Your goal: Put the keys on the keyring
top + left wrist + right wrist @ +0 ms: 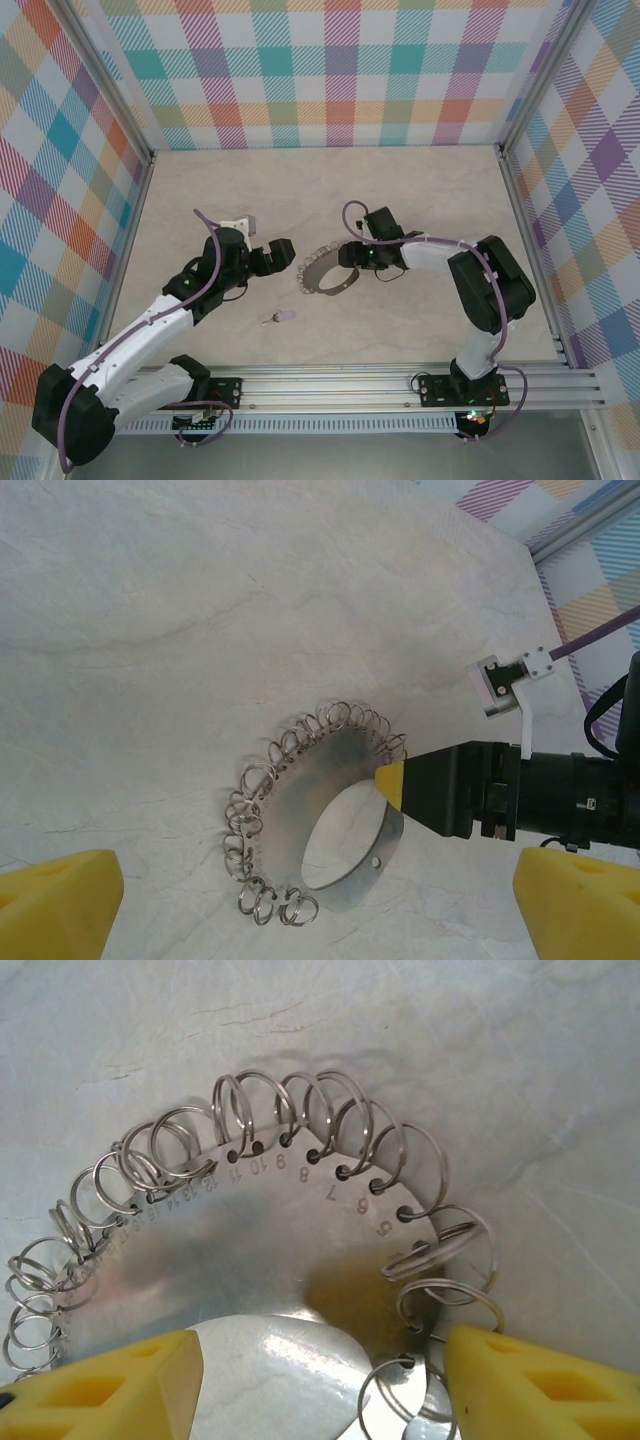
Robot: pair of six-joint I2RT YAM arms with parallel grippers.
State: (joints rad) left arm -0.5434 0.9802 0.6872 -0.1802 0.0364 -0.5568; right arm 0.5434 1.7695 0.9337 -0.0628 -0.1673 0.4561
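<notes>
Nothing is done yet: our 1 key [285,317] lies loose at 7 o'clock from the keyring [330,765]; the left hand [283,251] and right hand [347,264] both gape apart.

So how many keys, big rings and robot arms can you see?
Tiny key with a lilac head and thin metal shaft: 1
Large grey metal hoop fringed with small silvery loops: 1
Black-and-white robot arms, left and right: 2
Total: 4
</notes>
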